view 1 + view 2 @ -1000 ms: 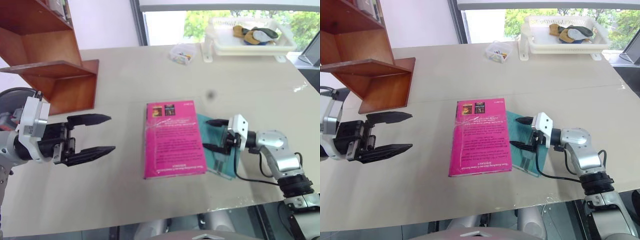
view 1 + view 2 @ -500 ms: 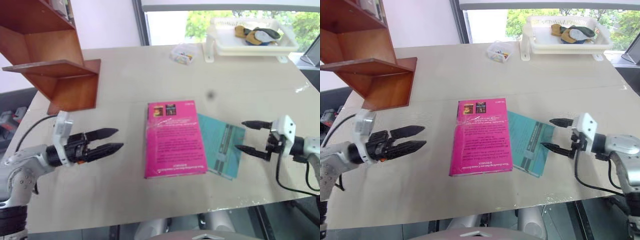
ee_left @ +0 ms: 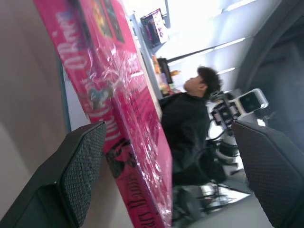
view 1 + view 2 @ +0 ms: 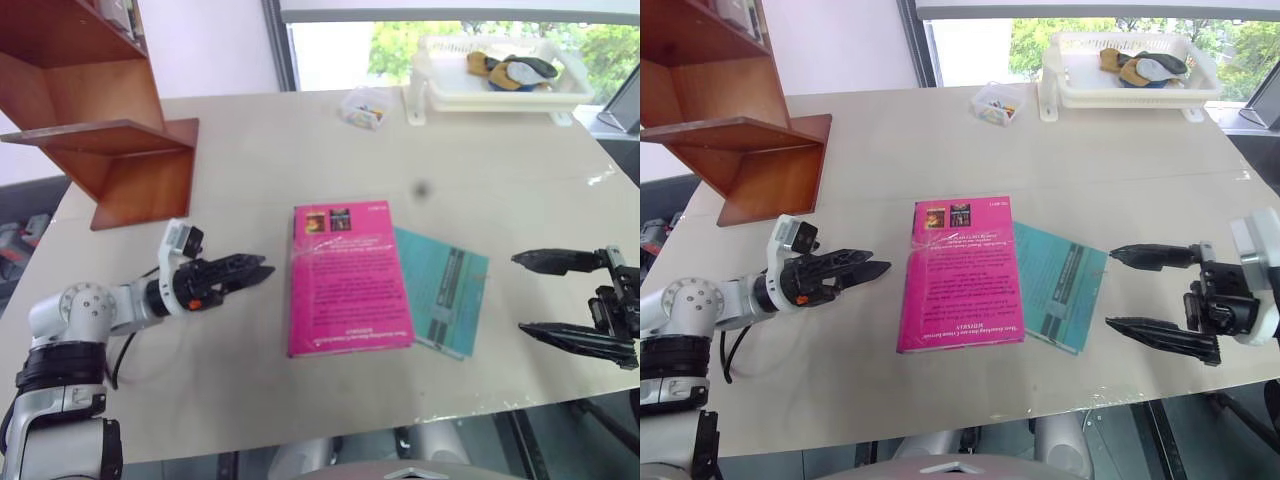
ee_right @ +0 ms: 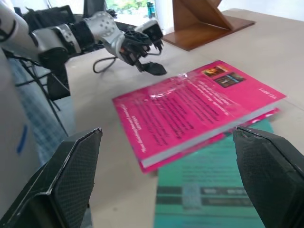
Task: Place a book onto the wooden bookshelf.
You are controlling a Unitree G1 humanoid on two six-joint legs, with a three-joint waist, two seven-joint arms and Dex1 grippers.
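While the book lies flat mid-desk, overlapping a teal book, my left gripper sits wide open just beside its spine, right gripper wide too. Approach step; next, close on the spine edge.

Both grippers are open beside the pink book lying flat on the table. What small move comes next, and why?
Probably ease the left gripper toward the near edge of the flat bright pink rectangular book so its fingers straddle that edge. It sits open and level just short of the book, which lies partly over a teal book; nothing is gripped.
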